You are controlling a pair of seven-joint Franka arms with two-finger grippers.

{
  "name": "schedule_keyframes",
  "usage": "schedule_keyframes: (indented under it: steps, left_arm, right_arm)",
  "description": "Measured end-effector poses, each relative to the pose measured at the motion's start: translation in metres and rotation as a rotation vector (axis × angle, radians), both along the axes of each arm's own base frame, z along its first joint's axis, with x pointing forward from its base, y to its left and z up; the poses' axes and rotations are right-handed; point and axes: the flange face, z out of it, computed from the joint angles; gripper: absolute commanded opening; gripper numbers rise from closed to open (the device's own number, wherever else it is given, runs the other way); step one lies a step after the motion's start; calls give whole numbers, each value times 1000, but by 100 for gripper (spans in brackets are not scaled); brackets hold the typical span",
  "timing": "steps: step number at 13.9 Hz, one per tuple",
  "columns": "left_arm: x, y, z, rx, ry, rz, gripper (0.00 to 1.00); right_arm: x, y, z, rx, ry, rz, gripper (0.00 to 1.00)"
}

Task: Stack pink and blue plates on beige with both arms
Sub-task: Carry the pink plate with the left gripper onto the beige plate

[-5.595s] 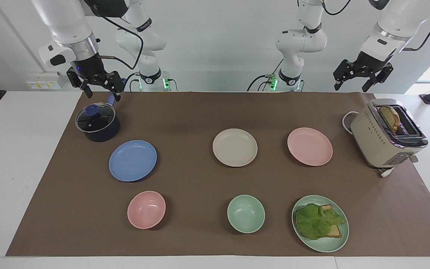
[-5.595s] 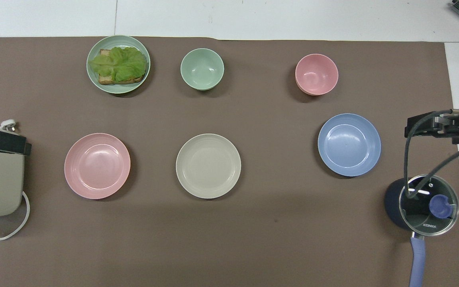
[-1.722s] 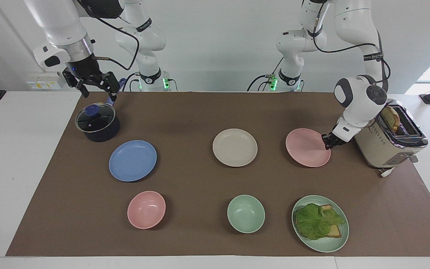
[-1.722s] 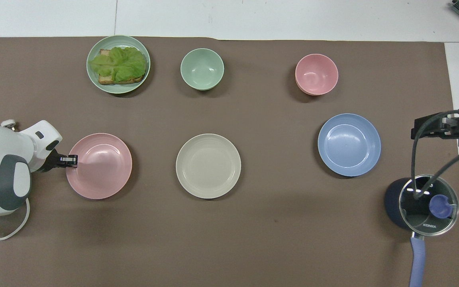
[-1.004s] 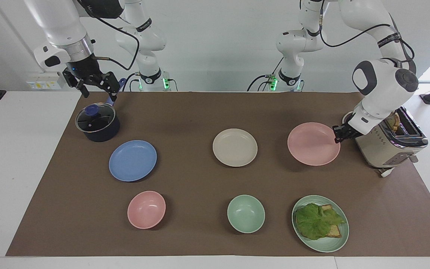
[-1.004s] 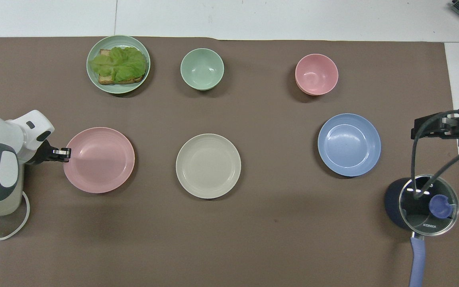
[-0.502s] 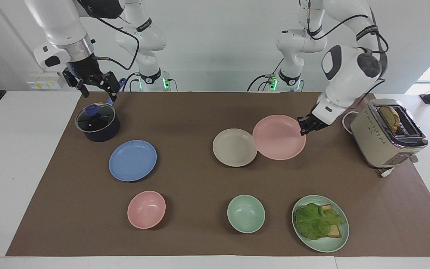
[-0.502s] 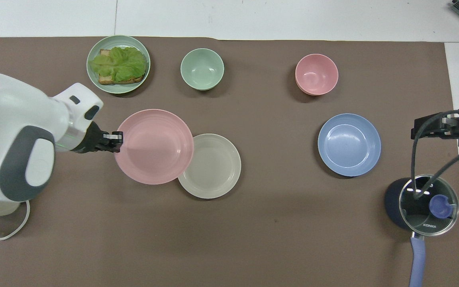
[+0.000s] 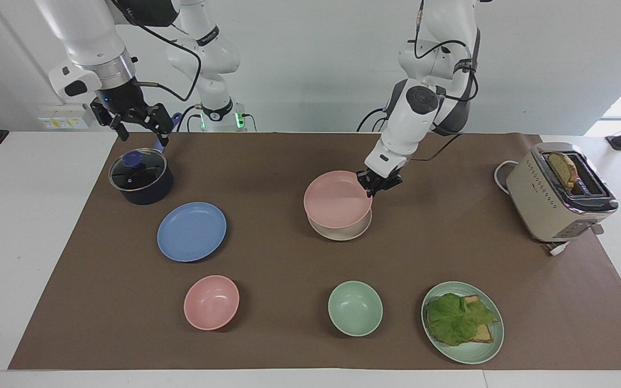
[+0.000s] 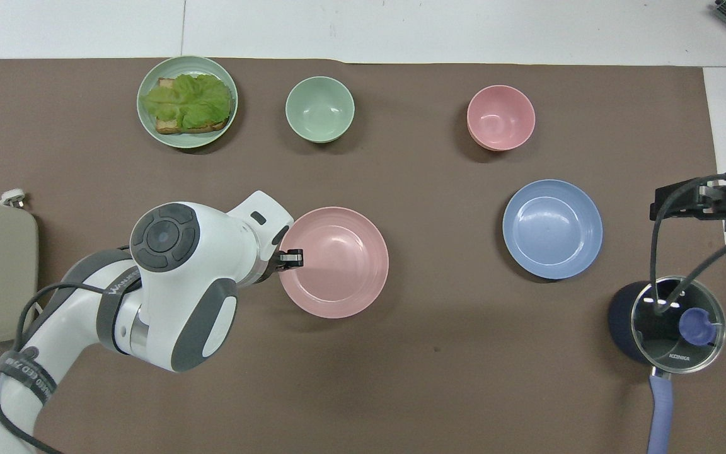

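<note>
My left gripper (image 9: pixel 371 186) is shut on the rim of the pale pink plate (image 9: pixel 336 199) and holds it right over the beige plate (image 9: pixel 341 234). Only the beige rim shows under it, and I cannot tell whether the two touch. In the overhead view the pink plate (image 10: pixel 336 262) hides the beige plate fully, with the left gripper (image 10: pixel 294 258) at its edge. The blue plate (image 9: pixel 191 231) (image 10: pixel 552 228) lies flat toward the right arm's end. My right gripper (image 9: pixel 136 122) (image 10: pixel 694 203) hangs open over the pot, holding nothing.
A dark pot with a glass lid (image 9: pixel 140 175) stands under the right gripper. A pink bowl (image 9: pixel 211 302), a green bowl (image 9: pixel 354 308) and a green plate with lettuce and toast (image 9: pixel 462 322) line the edge farthest from the robots. A toaster (image 9: pixel 561 192) stands at the left arm's end.
The left arm lifted the pink plate from beside the toaster and carried it to the middle, over the beige plate. The right arm has stayed over the pot.
</note>
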Motion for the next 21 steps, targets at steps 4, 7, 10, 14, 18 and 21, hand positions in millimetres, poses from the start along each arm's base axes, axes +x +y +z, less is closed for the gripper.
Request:
schedule_keyframes:
  steps: [4,7,10,14,18,21]
  left_arm:
    - [-5,4,-15,3,-6,-4,0]
    - [-8,7,-29,0,-26,-3,0]
    - [-8,9,-34,1,-30,-9,0]
    - [-5,14,-34,1,-37,-29,0]
    - [1,23,-35,0,-45,-27,0]
    - [3,25,-36,-1,-51,-20,0]
  right_arm:
    - [0,0,0,0,0,1,100]
    - [0,0,0,0,0,2,100]
    - [0,0,0,0,0,2,100]
    - [0,0,0,0,0,2,100]
    - [0,0,0,0,0,2,100]
    - [0,0,0,0,0,2,100]
